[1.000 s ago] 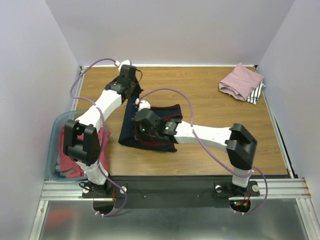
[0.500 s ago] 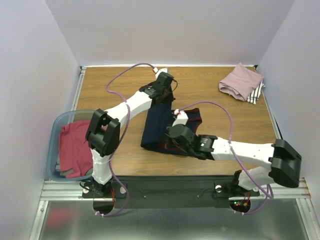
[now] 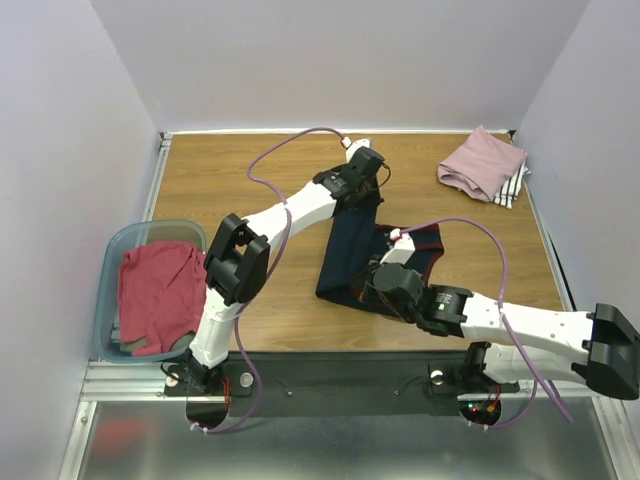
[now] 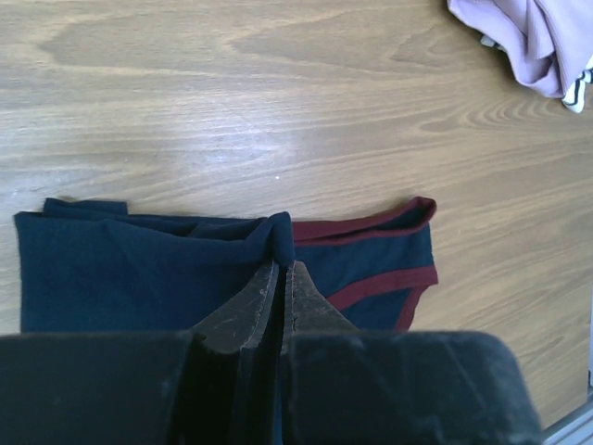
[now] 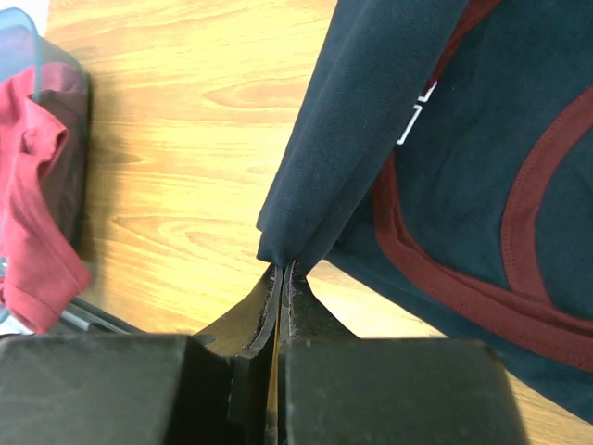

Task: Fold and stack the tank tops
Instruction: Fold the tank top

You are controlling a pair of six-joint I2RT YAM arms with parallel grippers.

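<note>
We find the navy jersey near the middle of the table, partly folded, with its maroon trim showing at the right side. In the left wrist view the cloth lies on the wood except for its left part, held up between the grippers, with a fold at its far edge. The left gripper is clenched on that fold, its fingers pressed together with navy cloth between them. In the right wrist view the right gripper is likewise clamped on a doubled edge of the jersey at its near side; part of a white figure shows on the fabric beside the maroon band.

At the far right corner the dusty pink top lies in a rough bundle on the white black-striped top, well apart from the jersey. At the left edge the teal tub holds red tops, heaped and unfolded.
</note>
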